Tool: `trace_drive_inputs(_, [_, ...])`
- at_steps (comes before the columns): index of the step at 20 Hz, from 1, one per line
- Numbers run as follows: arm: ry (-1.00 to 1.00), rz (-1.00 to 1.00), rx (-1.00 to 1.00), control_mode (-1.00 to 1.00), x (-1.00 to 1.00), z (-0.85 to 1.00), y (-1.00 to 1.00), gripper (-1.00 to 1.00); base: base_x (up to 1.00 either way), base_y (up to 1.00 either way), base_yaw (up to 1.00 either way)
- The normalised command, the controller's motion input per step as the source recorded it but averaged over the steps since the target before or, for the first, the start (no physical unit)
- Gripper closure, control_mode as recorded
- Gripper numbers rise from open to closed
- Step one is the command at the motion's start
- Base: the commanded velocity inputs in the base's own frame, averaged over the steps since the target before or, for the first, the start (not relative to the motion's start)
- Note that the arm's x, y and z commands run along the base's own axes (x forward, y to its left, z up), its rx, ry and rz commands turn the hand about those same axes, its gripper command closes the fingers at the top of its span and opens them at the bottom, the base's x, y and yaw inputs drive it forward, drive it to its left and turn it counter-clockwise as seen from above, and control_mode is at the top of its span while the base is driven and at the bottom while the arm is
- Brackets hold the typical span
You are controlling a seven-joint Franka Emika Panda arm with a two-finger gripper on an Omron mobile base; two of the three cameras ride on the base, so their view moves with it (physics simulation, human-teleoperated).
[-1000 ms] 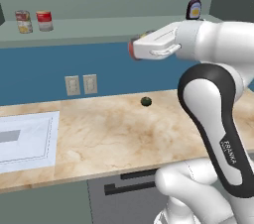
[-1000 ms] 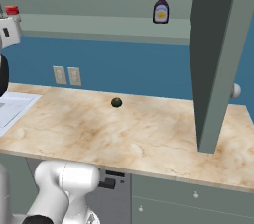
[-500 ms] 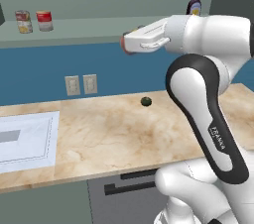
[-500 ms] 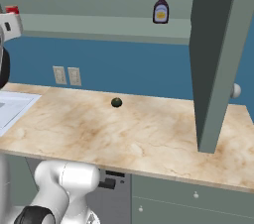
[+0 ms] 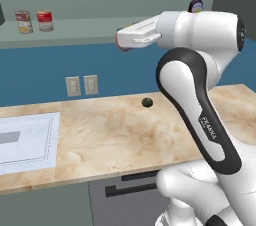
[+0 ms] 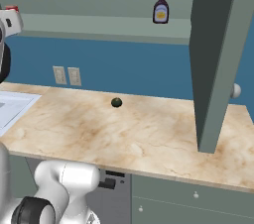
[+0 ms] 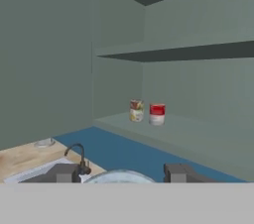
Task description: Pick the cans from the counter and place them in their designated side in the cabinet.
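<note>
My gripper (image 5: 119, 40) is shut on a red-labelled can (image 5: 118, 44) and holds it in the air in front of the cabinet ledge (image 5: 85, 31), well above the counter (image 5: 115, 137). In the hand view the can's pale round top (image 7: 119, 176) sits between the two fingertips (image 7: 64, 173). A red-and-white can (image 5: 45, 20) stands on the ledge's left half next to a yellow-and-red can (image 5: 22, 22). Both show ahead of the hand, the red-and-white can (image 7: 157, 114) and the yellow-and-red can (image 7: 137, 110). At the left edge of the right base view, the red-and-white can on the ledge shows a bit of red behind the gripper.
A dark sauce bottle (image 5: 196, 1) stands on the ledge's right half. A dark green lump (image 5: 147, 102) lies on the counter near the blue wall. A white panel (image 5: 25, 142) lies at the counter's left. The open cabinet door (image 6: 218, 54) hangs at the right. A faucet (image 7: 79, 156) shows low.
The hand has swung to the left along the front of the ledge with the can in its grip. The cans on the ledge have not moved.
</note>
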Motion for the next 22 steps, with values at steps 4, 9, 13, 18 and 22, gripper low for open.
trace_drive_inputs(4, [0.0, 0.0, 0.0, -1.0, 0.2, 0.03, 0.12, 1.0, 0.0, 0.0, 0.0])
trace_drive_inputs(9, [0.0, 0.0, -0.01, -1.0, 0.19, 0.02, 0.11, 1.0, 0.0, 0.0, 0.0])
trace_drive_inputs(13, [0.0, 0.0, -0.01, -1.0, 0.19, 0.0, 0.08, 1.0, 0.0, 0.0, 0.0])
trace_drive_inputs(18, [0.0, 0.0, -0.02, -1.0, 0.17, 0.0, 0.07, 1.0, 0.0, 0.0, 0.0])
trace_drive_inputs(22, [0.0, 0.0, -0.03, -1.0, 0.15, 0.02, 0.1, 1.0, 0.0, 0.0, 0.0])
